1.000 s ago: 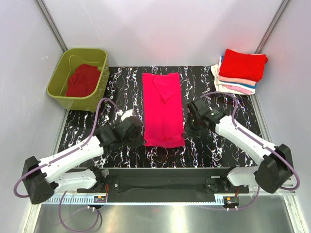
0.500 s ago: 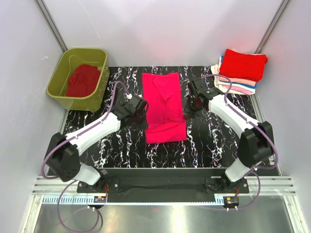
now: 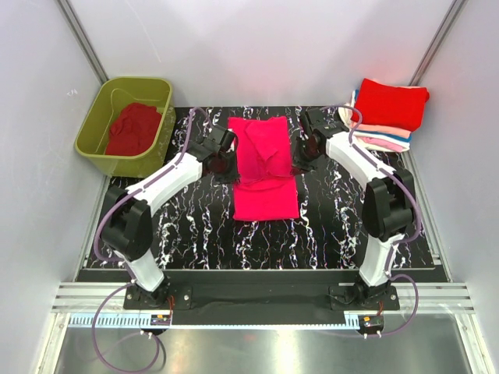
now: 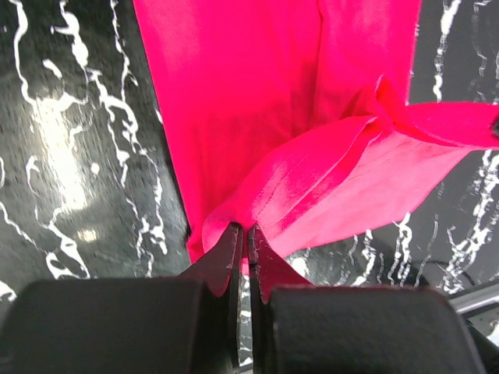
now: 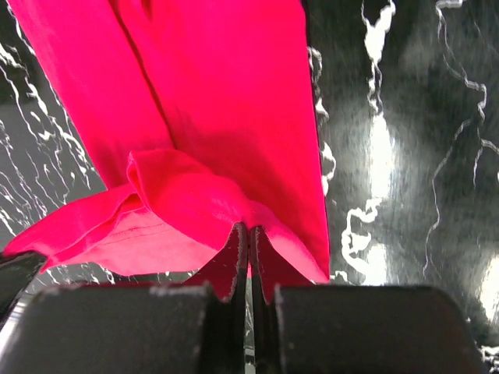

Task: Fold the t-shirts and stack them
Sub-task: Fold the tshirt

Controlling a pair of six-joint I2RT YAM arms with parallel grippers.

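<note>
Black, white-veined counter (image 3: 195, 226); pale walls (image 3: 257, 47) around. Left claw (image 4: 244, 234) and right claw (image 5: 248, 234) each pinched tight on the magenta t-shirt's (image 3: 267, 199) lifted edge.

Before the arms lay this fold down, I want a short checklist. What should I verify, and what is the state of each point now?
1. Is the left gripper shut on the magenta t-shirt: ok.
2. Is the right gripper shut on the shirt's opposite edge: ok.
3. Are both grippers about level across the shirt, seen from above: ok.
4. Is the lifted flap smooth: not ok, it bunches in the middle.
5. Does the flap line up with the layer beneath: cannot tell.
</note>
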